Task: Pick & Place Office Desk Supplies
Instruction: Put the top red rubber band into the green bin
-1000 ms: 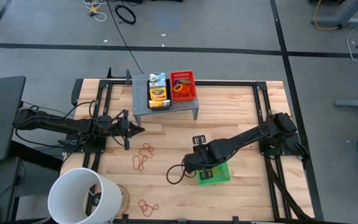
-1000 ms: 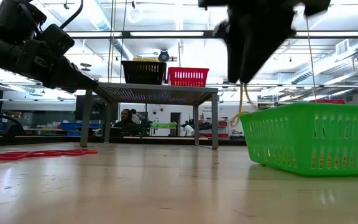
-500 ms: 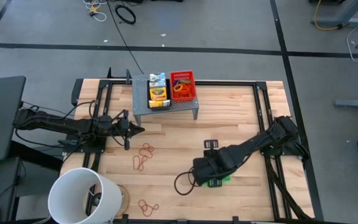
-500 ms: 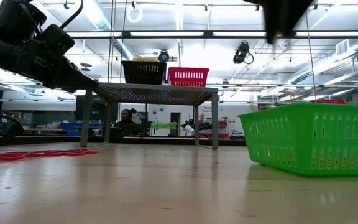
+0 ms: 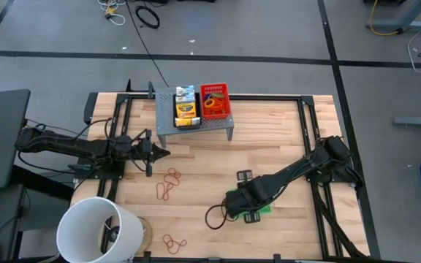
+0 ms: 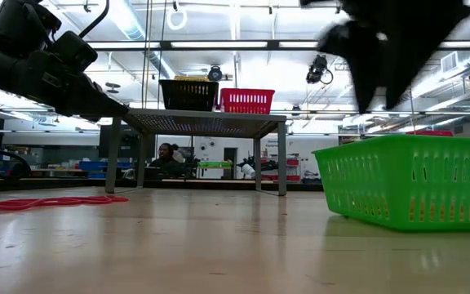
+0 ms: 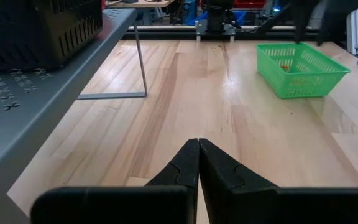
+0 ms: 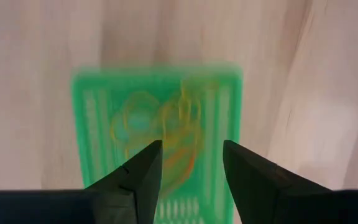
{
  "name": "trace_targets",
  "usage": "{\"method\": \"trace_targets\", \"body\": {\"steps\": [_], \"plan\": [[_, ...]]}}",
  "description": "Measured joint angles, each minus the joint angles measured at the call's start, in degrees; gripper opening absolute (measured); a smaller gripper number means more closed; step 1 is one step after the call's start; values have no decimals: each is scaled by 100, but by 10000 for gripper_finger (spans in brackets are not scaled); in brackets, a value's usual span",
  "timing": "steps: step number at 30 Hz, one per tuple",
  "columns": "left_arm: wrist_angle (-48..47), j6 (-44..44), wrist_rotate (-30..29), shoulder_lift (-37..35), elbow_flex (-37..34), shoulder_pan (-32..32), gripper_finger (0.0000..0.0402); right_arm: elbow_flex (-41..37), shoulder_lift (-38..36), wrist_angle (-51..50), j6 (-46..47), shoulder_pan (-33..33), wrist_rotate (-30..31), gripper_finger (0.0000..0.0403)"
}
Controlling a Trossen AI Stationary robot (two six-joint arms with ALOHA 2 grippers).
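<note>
A green mesh tray (image 8: 95, 112) stands on the table at the near right, with tan-orange rubber bands (image 8: 166, 134) lying in it. My right gripper (image 8: 191, 165) hangs open straight above it, fingers pointing down, touching nothing; in the high view the gripper (image 5: 243, 204) covers most of the tray (image 5: 263, 210). The tray also shows in the low view (image 6: 406, 180) and the left wrist view (image 7: 300, 68). My left gripper (image 7: 198, 149) is shut and empty at the table's left (image 5: 163, 152). More rubber bands (image 5: 168, 183) lie loose on the table.
A grey perforated riser (image 5: 196, 126) at the far middle bears a black tray with a yellow crayon box (image 5: 186, 109) and a red tray (image 5: 215, 100) with rubber bands. A big white bucket (image 5: 101, 230) lies at the near left corner, more bands (image 5: 174, 242) beside it.
My right gripper has moved toward the table's near edge and a little right, from beside the green tray's left end to straight over it. Thin tan strands that hung below it in the low view no longer show there.
</note>
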Motion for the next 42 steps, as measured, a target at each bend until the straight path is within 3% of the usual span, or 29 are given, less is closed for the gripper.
{"method": "trace_targets", "body": {"steps": [5,10,15,18,22,26,33,38,42], "plan": [[22,-28,0,-1,0,-2,14,57,6,1739,-1179,-79,268,176],[22,-86,0,0,0,-2,14,31,126,3243,-2195,-250,-479,176],[97,-252,0,0,0,-2,14,24,418,4023,-2605,-566,-979,176],[62,-533,92,98,0,0,14,11,588,3981,-2722,-782,-1103,176],[131,-638,772,532,0,-93,18,15,592,3884,-2756,-898,-1137,176],[349,-549,620,1136,58,-344,38,15,591,3522,-2843,-877,-978,176],[254,-485,553,2262,573,-615,125,15,588,2338,-2669,-776,-153,176],[-325,-489,590,3175,1073,-644,196,15,588,1747,-2256,-751,-43,176],[-752,-474,760,3895,1373,-643,224,15,586,1490,-2024,-706,-42,176]]}}
